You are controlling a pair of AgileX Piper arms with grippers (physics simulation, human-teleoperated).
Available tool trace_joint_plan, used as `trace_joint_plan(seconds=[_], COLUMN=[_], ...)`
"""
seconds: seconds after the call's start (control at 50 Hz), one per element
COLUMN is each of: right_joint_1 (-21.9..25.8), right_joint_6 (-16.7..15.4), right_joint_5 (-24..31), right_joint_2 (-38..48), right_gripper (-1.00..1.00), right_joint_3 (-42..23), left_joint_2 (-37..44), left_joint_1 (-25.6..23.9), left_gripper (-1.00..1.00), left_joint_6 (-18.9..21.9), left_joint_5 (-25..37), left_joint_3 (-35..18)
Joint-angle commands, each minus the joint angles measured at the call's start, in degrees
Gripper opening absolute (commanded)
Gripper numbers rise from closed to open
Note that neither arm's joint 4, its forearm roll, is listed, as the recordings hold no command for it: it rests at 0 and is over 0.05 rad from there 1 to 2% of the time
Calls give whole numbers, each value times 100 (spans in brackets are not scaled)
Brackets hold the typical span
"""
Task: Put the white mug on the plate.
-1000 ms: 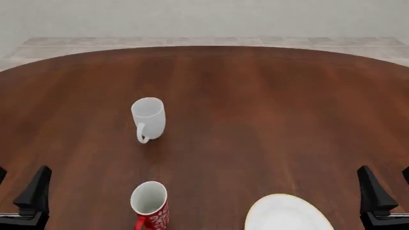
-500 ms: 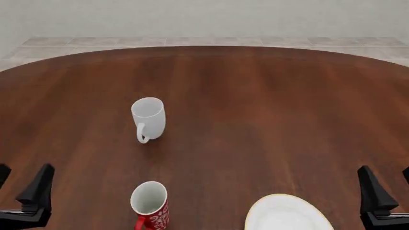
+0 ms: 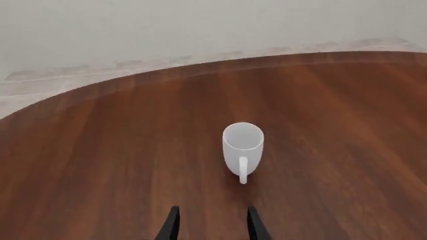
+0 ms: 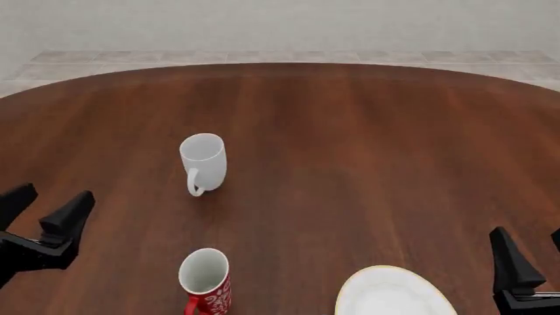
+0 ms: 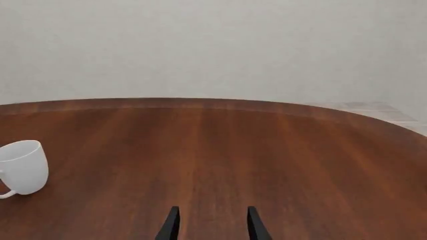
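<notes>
**Matte black fingers, plain and unmarked**

The left gripper (image 4: 42,209) shows two matte black, wedge-shaped fingers (image 4: 70,216) that taper to blunt tips on a blocky black base. The right gripper (image 4: 530,257), at about 4 o'clock in the front view, has the same dark tapering fingers (image 4: 509,259). In each wrist view, two slim black prongs (image 3: 172,225) appear; no cables, screws or markings show.

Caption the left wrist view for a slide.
Open left gripper faces the upright white mug, handle toward the camera, on the wooden table.

white mug (image 4: 203,161) behind red mug (image 4: 204,281)
</notes>
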Motion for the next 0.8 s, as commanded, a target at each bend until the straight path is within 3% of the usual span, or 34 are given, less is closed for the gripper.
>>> trace_joint_plan(seconds=[0.02, 0.12, 0.14, 0.18, 0.24, 0.44, 0.62, 0.74, 0.8], right_joint_1=[-1, 1, 0, 2, 2, 0, 0, -1, 1], right_joint_6=[3, 2, 3, 1, 1, 1, 2, 2, 3], right_joint_5=[-8, -9, -9, -9, -8, -9, -9, -9, -8], right_joint_2=[5, 4, 4, 4, 5, 4, 4, 4, 4], right_gripper=[100, 100, 100, 100, 100, 100, 100, 100, 100], right_joint_3=[3, 3, 3, 3, 3, 3, 3, 3, 3], left_joint_2=[990, 1409, 1538, 1626, 1848, 2487, 3069, 3590, 3681], left_joint_1=[-342, -472, -690, -748, -798, -1039, -1090, -1188, -1123], left_gripper=[100, 100, 100, 100, 100, 100, 100, 100, 100], left_joint_6=[309, 271, 576, 665, 299, -58, -125, -401, -280], left_joint_5=[247, 340, 329, 339, 527, 884, 831, 780, 689], left_joint_3=[-661, -832, -889, -921, -1226, -1836, -2086, -2170, -2197])
